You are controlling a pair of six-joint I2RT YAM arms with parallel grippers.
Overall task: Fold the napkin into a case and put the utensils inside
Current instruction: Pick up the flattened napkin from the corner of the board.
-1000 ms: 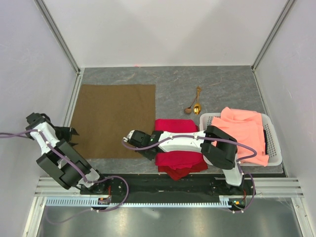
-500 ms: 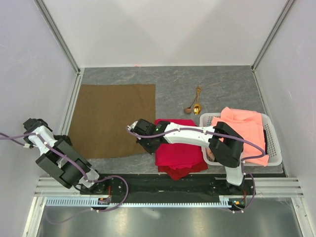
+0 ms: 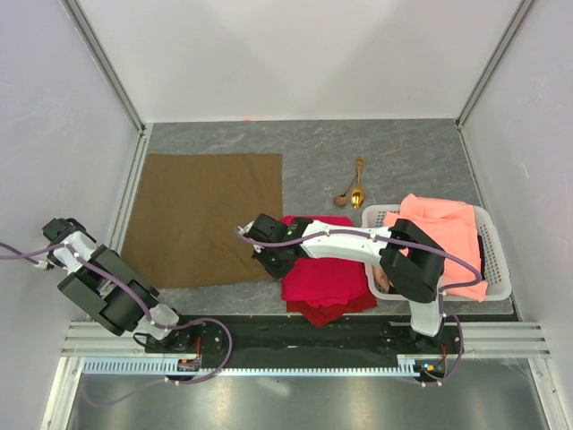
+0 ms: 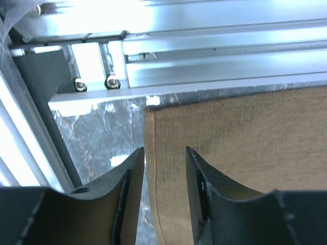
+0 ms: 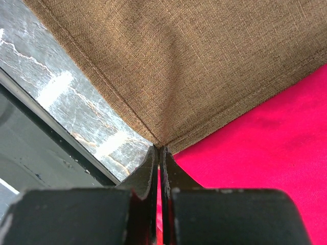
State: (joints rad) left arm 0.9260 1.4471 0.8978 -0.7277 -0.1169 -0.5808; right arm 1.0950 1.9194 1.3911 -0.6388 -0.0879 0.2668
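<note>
From above, we see the napkin (image 3: 204, 215), a plain olive-brown square, lying flat on the table's (image 3: 403, 152) 9 o'clock side. The gold utensils (image 3: 355, 188) sit well apart toward 1 o'clock, and the right arm (image 3: 345, 244) hides the napkin's 5 o'clock corner. At the left wrist, the left gripper (image 4: 163, 152) stands with jaws apart, astride the cloth's edge near a corner. At the right wrist, the right gripper (image 5: 159, 149) is closed, pinching a corner beside the red cloth (image 5: 265, 138).
</note>
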